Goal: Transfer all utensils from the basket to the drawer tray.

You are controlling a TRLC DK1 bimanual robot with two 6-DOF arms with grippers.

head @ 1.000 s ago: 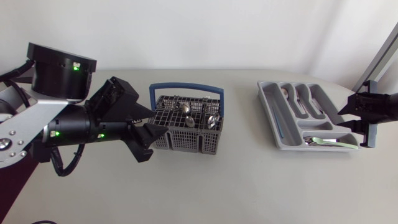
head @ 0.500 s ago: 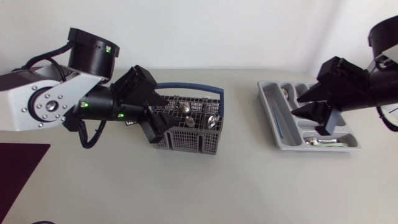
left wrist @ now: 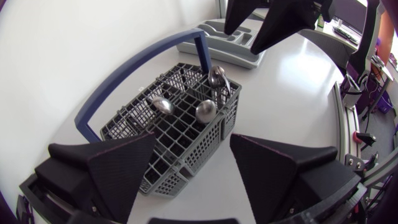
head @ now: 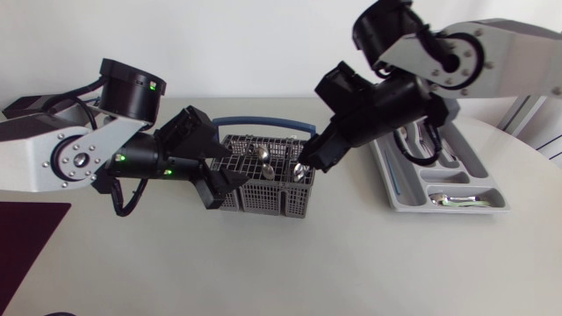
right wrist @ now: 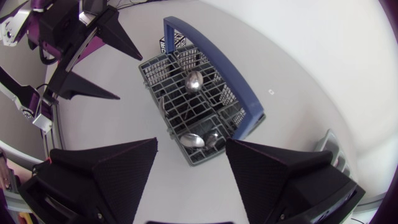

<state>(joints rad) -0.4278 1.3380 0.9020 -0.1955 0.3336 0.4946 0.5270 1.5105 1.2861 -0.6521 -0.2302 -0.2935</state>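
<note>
- The task stood part done. The grey plastic drawer tray (head: 386,180), on the pale table (head: 351,263) well apart from the basket on the right arm's side, already held several pieces.
- Shiny metal utensils (head: 420,136) lay in the tray's long compartments. Their kind was too small to tell in the head view.
- A pale green utensil (head: 452,200) lay in the crosswise compartment at the tray's near end.
- The grey plastic lattice basket with a blue hoop handle (head: 263,189) sat near the table's middle and was not yet empty.
- At least three metal spoons (left wrist: 205,111) stood in it with bowls up: one in a middle cell, one toward the handle side, and one or two at the end nearer the tray.
- I judged that those spoons were what remained to be moved. Anything deeper in the cells was hidden.
- The left gripper (head: 221,171) was at the basket's end farther from the tray. Its jaws were spread wide and held nothing, and the basket lay ahead between them. Whether a finger touched the lattice I could not tell.
- The right gripper (right wrist: 191,144) hung over the basket's tray-side end, above the spoons there. Its jaws were also apart and empty.
</note>
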